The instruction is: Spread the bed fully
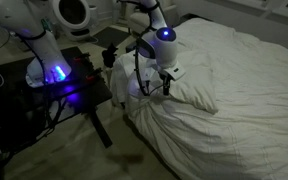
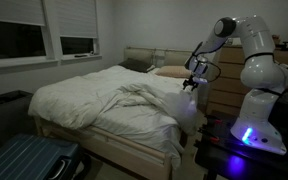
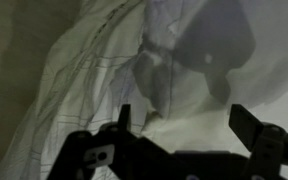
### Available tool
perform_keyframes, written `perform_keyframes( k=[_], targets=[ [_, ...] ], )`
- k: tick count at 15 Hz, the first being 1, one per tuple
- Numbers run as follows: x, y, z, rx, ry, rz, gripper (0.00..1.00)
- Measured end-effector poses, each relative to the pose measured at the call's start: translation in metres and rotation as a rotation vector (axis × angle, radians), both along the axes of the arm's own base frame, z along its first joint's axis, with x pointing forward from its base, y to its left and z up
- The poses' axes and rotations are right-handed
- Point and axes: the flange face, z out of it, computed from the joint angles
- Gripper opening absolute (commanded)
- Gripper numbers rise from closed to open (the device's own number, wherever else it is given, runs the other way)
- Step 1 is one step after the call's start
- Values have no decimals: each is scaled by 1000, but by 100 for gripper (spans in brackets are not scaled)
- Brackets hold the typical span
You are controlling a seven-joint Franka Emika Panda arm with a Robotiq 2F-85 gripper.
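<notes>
Bed point(image 2: 94, 100), with its white duvet wrinkled and bunched into a ridge, fills a dim room beneath the windows point(image 2: 79, 45). A pillow point(image 2: 169, 72) lies by the headboard point(image 2: 134, 58). The claw point(image 3: 184, 118) hangs over a duvet fold at the bed's side edge, fingers wide apart, gripping nothing. Beside the bed, a black worktop point(image 1: 74, 85) bears the arm's blue-lit base. A ribbed suitcase point(image 2: 29, 160) stands near the bed's foot.

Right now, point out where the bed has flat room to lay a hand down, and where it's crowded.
Flat duvet lies free between the window-side edge and the bunched fold. Crowded: the corner where the open gripper hangs by that fold.
</notes>
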Motion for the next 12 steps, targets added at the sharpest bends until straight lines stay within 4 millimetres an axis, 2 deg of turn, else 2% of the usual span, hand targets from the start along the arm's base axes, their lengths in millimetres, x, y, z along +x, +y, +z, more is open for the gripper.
perform_keyframes(
  k=[3,5,8,12],
  targets=[
    [-1,-7,-18,63,-19,-12,100],
    [-1,-10,-31,88,-22,-14,74],
    [2,-12,-43,104,-30,-3,51],
    [8,-13,-44,106,-45,17,20]
  ],
)
